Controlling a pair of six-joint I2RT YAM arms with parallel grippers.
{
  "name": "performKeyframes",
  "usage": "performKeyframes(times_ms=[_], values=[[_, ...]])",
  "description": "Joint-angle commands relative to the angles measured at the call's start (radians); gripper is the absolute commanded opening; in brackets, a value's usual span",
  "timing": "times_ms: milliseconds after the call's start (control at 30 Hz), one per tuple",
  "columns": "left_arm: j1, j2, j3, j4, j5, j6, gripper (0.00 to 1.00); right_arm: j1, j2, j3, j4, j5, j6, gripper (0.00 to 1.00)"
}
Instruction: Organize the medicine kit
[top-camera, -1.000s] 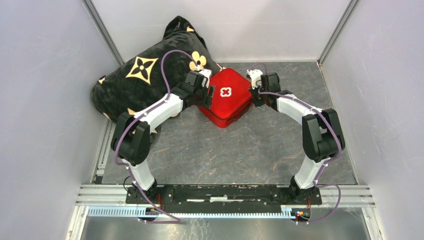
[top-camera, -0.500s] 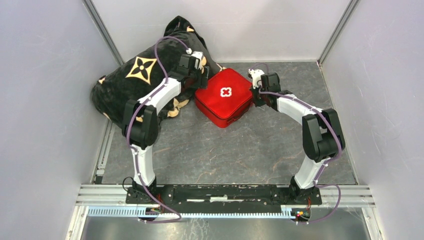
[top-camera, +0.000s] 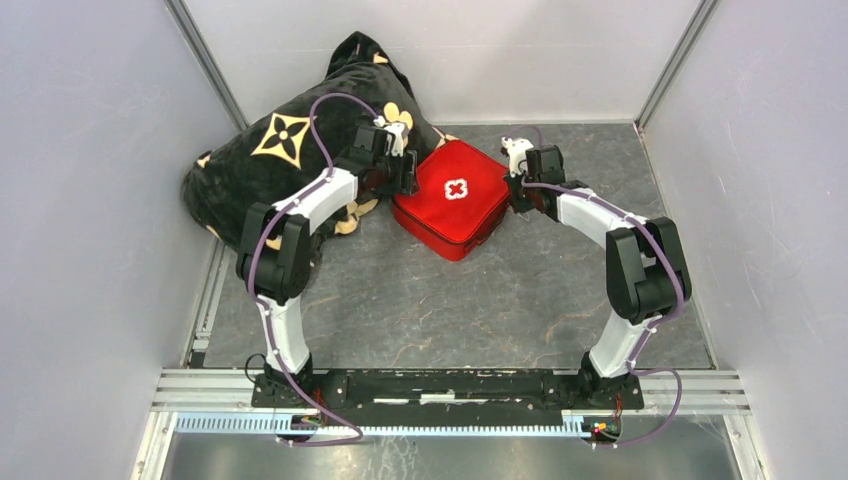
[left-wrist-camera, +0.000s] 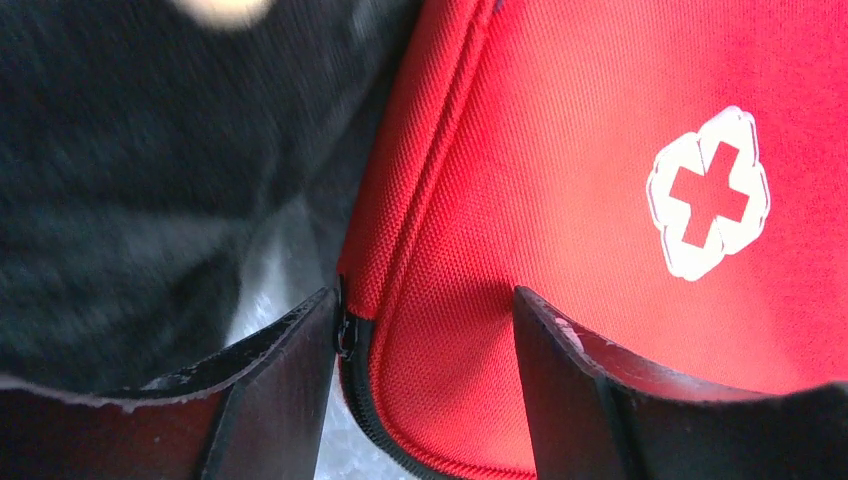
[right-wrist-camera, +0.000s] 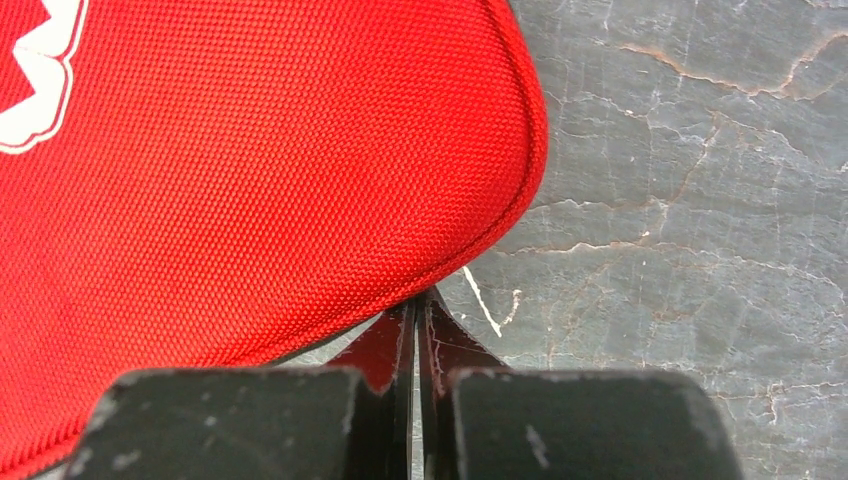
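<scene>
Medicine kit (top-camera: 455, 205) is lying between your two hands: left hand (left-wrist-camera: 425, 300) gaping wide around one corner, right hand (right-wrist-camera: 415, 305) shut at its edge. One kit, one pillow (top-camera: 280, 160).

Bright, even, diffuse light; shadows soft. Left wrist view: black plush pillow (left-wrist-camera: 120, 150) blurred, out of focus; red woven-fabric zip case (left-wrist-camera: 560, 200) sharper.

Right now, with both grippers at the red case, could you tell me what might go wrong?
1. The open left gripper straddles the corner of the medicine kit by the zipper pull; closing could pinch fabric instead of the pull.
2. The black pillow lies right beside that corner and might snag.
3. The shut right gripper only meets the kit's edge, so the kit may slide when pulled.
</scene>
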Motion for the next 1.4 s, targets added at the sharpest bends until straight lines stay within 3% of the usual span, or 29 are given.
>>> performKeyframes(times_ms=[0,167,267,433,667,800,1133,1233,1367], values=[[-0.056,-0.102,-0.135,-0.064,0.075,-0.078,0.68,0.007,-0.009,-0.007,-0.013,-0.017,-0.006,0.00],[-0.060,-0.096,-0.152,-0.073,0.044,-0.087,0.61,0.008,-0.036,-0.061,-0.099,-0.114,-0.027,0.00],[-0.060,-0.086,-0.134,-0.079,0.043,-0.090,0.58,0.025,-0.062,-0.111,-0.154,-0.248,-0.067,0.00],[-0.065,-0.087,-0.132,-0.086,0.022,-0.093,0.55,0.142,-0.110,-0.135,-0.239,-0.298,-0.146,0.00],[-0.090,-0.085,-0.129,-0.087,0.014,-0.102,0.54,0.295,-0.203,-0.208,-0.107,-0.366,-0.105,0.00],[-0.100,-0.087,-0.129,-0.087,0.007,-0.105,0.53,0.324,-0.249,-0.245,-0.019,-0.383,-0.043,0.00],[-0.110,-0.097,-0.129,-0.087,-0.003,-0.113,0.53,0.455,-0.231,-0.235,0.008,-0.429,0.002,0.00],[-0.110,-0.099,-0.127,-0.095,-0.008,-0.113,0.53,0.471,-0.245,-0.269,0.044,-0.371,0.037,0.00],[-0.110,-0.122,-0.138,-0.114,-0.031,-0.113,0.53,0.437,-0.291,-0.296,-0.001,-0.037,0.144,0.00]])
